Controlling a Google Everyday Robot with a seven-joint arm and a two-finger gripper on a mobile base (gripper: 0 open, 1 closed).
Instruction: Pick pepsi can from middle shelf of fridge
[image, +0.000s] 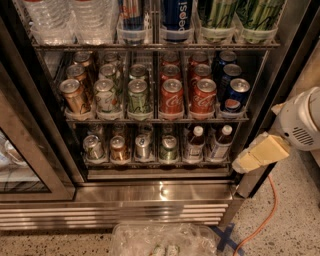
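Chrome wire forms the middle shelf (150, 119) of the fridge (165, 194), its lanes gold, green, red, then blue, with the pepsi can (235, 95) at the front right corner. Right of the steel frame the cream gripper (250, 161) hangs over speckled floor (300, 225), pointing down-left and touching nothing; it is open.

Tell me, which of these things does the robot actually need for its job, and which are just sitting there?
Needed: dark blue Pepsi can with silver top, chrome wire middle shelf, stainless steel fridge, cream gripper at right, outside the fridge.
Just there: red Coca-Cola cans, clear water bottles, orange floor cable.
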